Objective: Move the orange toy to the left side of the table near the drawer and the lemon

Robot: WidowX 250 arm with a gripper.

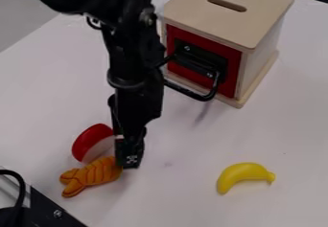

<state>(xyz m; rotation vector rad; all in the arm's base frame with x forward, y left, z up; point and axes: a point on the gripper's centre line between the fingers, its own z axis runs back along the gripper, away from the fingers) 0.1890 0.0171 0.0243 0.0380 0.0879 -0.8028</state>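
One red-and-white toy [91, 140] crowded the orange toy [96, 173], threatening a snag; I couldn't tell whether my claw [130, 162] was closed.

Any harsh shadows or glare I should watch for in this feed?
Camera view: no harsh glare on the pale table; a faint, soft shadow falls below the black handle; the arm is mostly deep black, hiding surface detail.
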